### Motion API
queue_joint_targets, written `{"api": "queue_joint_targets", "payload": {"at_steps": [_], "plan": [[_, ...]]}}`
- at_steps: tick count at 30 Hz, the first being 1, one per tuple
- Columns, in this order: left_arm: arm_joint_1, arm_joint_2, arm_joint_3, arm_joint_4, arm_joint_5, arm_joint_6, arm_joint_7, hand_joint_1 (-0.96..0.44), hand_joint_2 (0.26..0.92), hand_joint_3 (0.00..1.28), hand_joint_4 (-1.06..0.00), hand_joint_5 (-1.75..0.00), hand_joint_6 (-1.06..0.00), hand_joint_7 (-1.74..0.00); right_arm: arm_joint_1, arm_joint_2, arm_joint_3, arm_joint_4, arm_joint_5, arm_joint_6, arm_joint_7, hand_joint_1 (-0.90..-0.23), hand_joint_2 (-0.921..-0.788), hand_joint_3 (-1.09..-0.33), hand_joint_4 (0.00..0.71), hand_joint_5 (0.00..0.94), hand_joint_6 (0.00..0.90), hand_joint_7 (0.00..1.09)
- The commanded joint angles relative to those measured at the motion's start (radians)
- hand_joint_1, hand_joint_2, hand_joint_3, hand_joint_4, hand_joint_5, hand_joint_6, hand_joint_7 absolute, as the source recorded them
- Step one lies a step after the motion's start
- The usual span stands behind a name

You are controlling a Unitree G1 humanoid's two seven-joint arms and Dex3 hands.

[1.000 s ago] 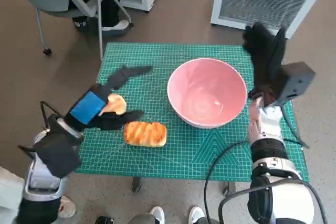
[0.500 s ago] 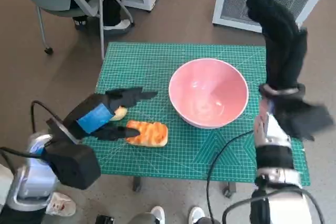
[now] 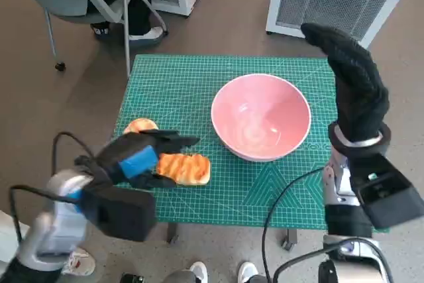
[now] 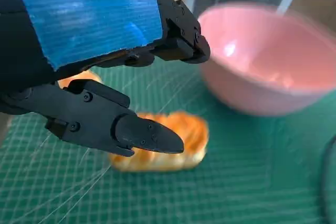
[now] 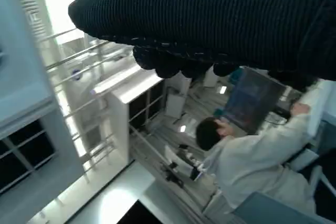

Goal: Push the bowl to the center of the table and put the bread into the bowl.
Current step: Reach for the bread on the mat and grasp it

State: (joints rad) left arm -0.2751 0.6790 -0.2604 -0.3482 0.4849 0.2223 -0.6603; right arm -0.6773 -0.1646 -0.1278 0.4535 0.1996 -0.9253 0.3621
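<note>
- The bread (image 3: 185, 168) lies on the green tabletop (image 3: 199, 84), near the pink bowl (image 3: 260, 117) on the side toward the left arm.
- The left hand (image 3: 142, 158) hovers over the loaf, fingers spread, holding nothing; it should settle lower and close across the loaf's middle.
- The right hand (image 3: 354, 87) is raised to the right of the bowl, ungrasping.

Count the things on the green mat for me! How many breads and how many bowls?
Bread: 2, a long glazed bread and a round bread
Bowl: 1, the pink bowl
Total: 3
</note>
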Motion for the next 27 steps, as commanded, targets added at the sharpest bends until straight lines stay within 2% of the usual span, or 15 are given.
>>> {"api": "queue_joint_targets", "payload": {"at_steps": [1, 9, 16, 22, 26, 27], "plan": [[-0.032, -0.009, -0.05, -0.009, 0.077, 0.056, -0.037, -0.35, 0.9, 0.0, -0.41, 0.0, -0.49, 0.0, 0.036, 0.003, 0.008, -0.021, 0.003, 0.028, -0.009, -0.549, -0.921, -0.722, 0.313, 0.019, 0.044, 0.69], [-0.061, -0.056, -0.116, 0.035, 0.175, 0.113, -0.052, -0.36, 0.883, 0.0, -0.37, 0.0, -0.45, 0.0, 0.056, 0.003, 0.012, -0.051, 0.004, 0.053, -0.012, -0.549, -0.921, -0.723, 0.306, 0.012, 0.023, 0.72], [-0.053, -0.116, -0.129, 0.144, 0.173, 0.065, 0.035, -0.33, 0.869, 0.0, -0.37, 0.0, -0.45, 0.0, 0.065, 0.007, 0.014, -0.066, -0.008, 0.065, -0.022, -0.548, -0.921, -0.725, 0.304, 0.009, 0.013, 0.74], [-0.045, -0.162, -0.123, 0.25, 0.151, -0.006, 0.13, -0.18, 0.86, 0.0, -0.44, -0.02, -0.49, -0.02, 0.07, 0.008, 0.015, -0.073, -0.024, 0.072, -0.034, -0.546, -0.921, -0.726, 0.303, 0.008, 0.008, 0.75], [-0.047, -0.186, -0.124, 0.32, 0.151, -0.056, 0.202, -0.05, 0.865, 0.0, -0.54, -0.03, -0.57, -0.04, 0.075, 0.009, 0.017, -0.081, -0.031, 0.076, -0.043, -0.544, -0.921, -0.731, 0.302, 0.007, 0.001, 0.77], [-0.047, -0.189, -0.124, 0.332, 0.152, -0.066, 0.216, -0.01, 0.871, 0.0, -0.59, -0.04, -0.61, -0.05, 0.076, 0.009, 0.018, -0.083, -0.032, 0.078, -0.044, -0.543, -0.921, -0.731, 0.302, 0.007, 0.001, 0.77]]}}
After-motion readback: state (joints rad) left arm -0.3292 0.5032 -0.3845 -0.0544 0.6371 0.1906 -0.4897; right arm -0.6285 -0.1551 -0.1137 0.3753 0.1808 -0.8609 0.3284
